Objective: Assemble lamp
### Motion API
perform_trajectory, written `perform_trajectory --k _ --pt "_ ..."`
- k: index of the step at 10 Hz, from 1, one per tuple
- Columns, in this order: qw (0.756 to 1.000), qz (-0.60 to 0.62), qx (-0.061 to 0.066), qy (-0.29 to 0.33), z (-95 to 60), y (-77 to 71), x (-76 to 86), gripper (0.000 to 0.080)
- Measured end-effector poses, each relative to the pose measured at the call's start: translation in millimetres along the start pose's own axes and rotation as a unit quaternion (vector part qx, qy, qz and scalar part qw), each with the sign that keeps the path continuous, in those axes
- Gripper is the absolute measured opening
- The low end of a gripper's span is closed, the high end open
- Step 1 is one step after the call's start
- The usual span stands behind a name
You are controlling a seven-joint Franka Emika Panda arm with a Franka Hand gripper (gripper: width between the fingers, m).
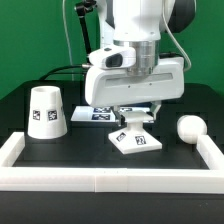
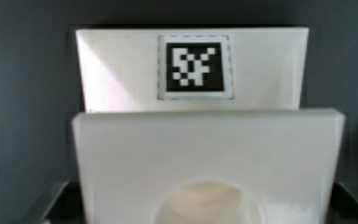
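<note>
Read the exterior view as a clock face with the base at its centre. The black table [image 1: 85, 150] carried everything, with a white wall [image 1: 100, 178] fencing it at six o'clock. Your arm [image 1: 135, 30] stood at twelve o'clock, and its gripper [image 1: 136, 122] was right down on the base [image 1: 136, 142]. You could not tell from either view whether the jaws were clamped on it or only straddling it. The shade [image 1: 45, 110] stood upright at nine o'clock, well apart. The marker board [image 1: 100, 114] lay just beside the base at eleven o'clock. In the wrist view the base filled the picture, its tag [image 2: 194, 65] facing the camera. The bulb [image 1: 190, 128] rested at three o'clock, right by the end of the wall.

What could have gone wrong for you, by my judgement:
- An off-centre grip could have twisted the base or let it slip out on a lift.
- Pressing down too hard could have skidded it toward the wall.
- A wide swing toward three o'clock could have nudged the round bulb and set it rolling.

Your count:
- one table, one wall, one arm, one gripper
- one shade, one marker board, one base, one bulb
- three lamp parts in all, none joined
</note>
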State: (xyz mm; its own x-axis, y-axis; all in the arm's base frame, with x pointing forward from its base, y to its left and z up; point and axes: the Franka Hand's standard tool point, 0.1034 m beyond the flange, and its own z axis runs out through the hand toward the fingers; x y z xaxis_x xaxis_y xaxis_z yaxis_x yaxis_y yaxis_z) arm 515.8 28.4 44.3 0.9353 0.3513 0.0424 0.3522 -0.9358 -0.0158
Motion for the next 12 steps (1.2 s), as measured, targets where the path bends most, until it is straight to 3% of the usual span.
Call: perform_trajectory --k 2,6,8,12 --pt "1.0 -0.012 -0.003 0.016 0.2 9.6 21.2 0.0537" --pt "0.999 0.044 0.001 0.019 0.3 8.1 22.3 0.0537" --pt "0.987 0.16 0.007 0.018 0.1 -2.4 21.0 0.0537" --pt "0.976 0.212 0.013 0.038 0.5 -19.5 56.7 0.0537"
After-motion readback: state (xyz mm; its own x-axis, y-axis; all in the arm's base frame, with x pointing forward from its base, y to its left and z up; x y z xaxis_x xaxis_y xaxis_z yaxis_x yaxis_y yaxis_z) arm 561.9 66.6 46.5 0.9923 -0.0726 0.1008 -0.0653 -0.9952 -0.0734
